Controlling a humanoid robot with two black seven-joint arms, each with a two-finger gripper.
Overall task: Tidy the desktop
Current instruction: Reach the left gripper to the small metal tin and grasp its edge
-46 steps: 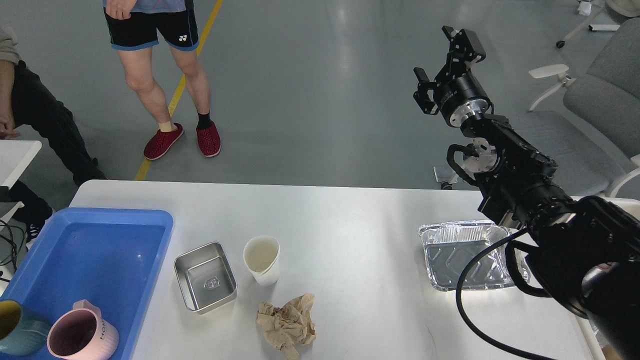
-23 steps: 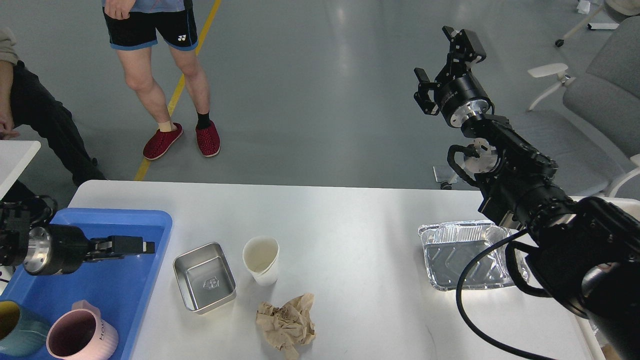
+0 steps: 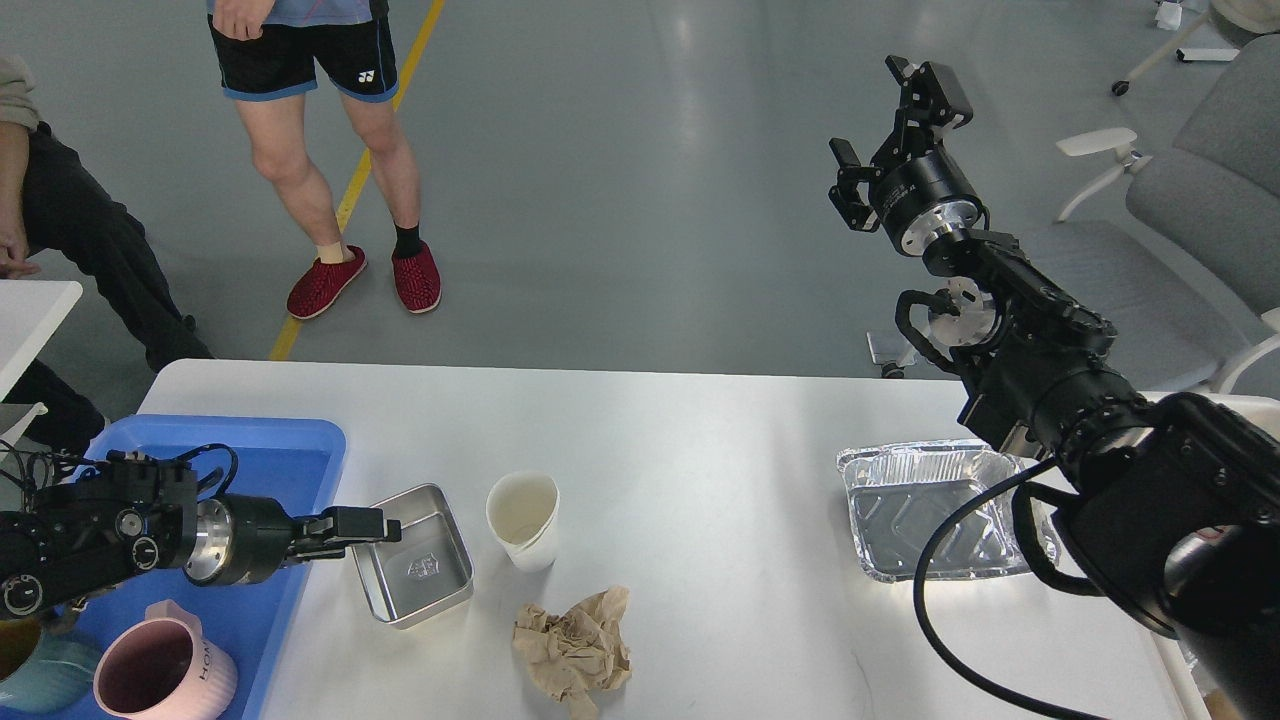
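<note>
you have one desktop (image 3: 700,440), white and glossy, filling the lower half of the head view. on it you can count one blue plastic tray (image 3: 270,445) at the left edge, one small steel tray (image 3: 412,555), one white paper cup (image 3: 523,520), one crumpled brown paper wad (image 3: 574,650) and one foil tray (image 3: 925,510) at the right. two mugs stand in the blue tray's near end: a pink mug (image 3: 160,675) and a teal mug (image 3: 35,675) beside it at the frame edge. the steel tray, the paper cup and the foil tray each look empty inside. your left gripper (image 3: 365,525) reaches in level from the left, its tip over the steel tray's left rim; its fingers look pressed together with nothing between them. your right gripper (image 3: 885,115) is raised high beyond the table's far edge, fingers spread wide and holding nothing.
</note>
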